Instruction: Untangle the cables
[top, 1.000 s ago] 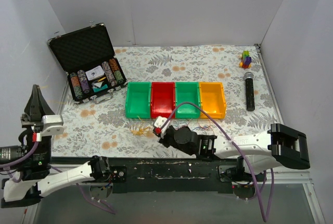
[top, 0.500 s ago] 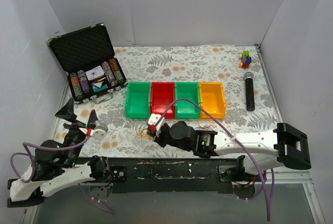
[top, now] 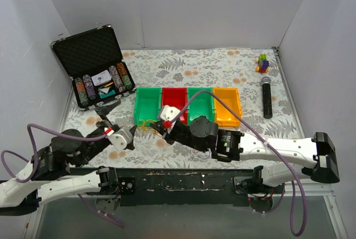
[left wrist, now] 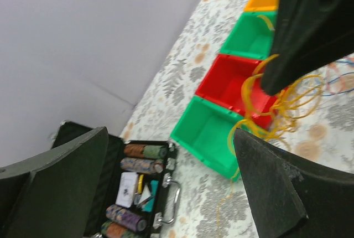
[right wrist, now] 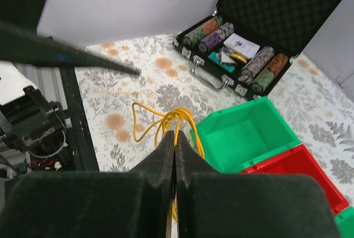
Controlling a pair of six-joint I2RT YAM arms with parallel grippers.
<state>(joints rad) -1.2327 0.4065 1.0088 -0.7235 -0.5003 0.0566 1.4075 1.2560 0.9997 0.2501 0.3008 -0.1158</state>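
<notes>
The cables show mainly as thin yellow loops (right wrist: 178, 117), hanging from my right gripper (right wrist: 175, 134), which is shut on them above the floral table. From above, the yellow cables (top: 146, 124) dangle in front of the left green bin, at the right gripper (top: 157, 127). My left gripper (top: 105, 115) stands wide open just left of them, holding nothing. Its wrist view shows the left gripper (left wrist: 170, 134) with the yellow loops (left wrist: 279, 101) past its right finger (left wrist: 276, 188), and thin blue and red strands (left wrist: 338, 81) lying on the table behind.
Four bins stand in a row: green (top: 139, 108), red (top: 164, 99), green (top: 192, 101), orange (top: 236, 105). An open black case (top: 89, 50) of poker chips sits at the back left. A black microphone (top: 267, 98) and a small block toy (top: 262, 63) lie at the right.
My left arm has swung in from the far left toward the middle, and its gripper has opened. The right gripper has carried the yellow loops up and toward the bins.
</notes>
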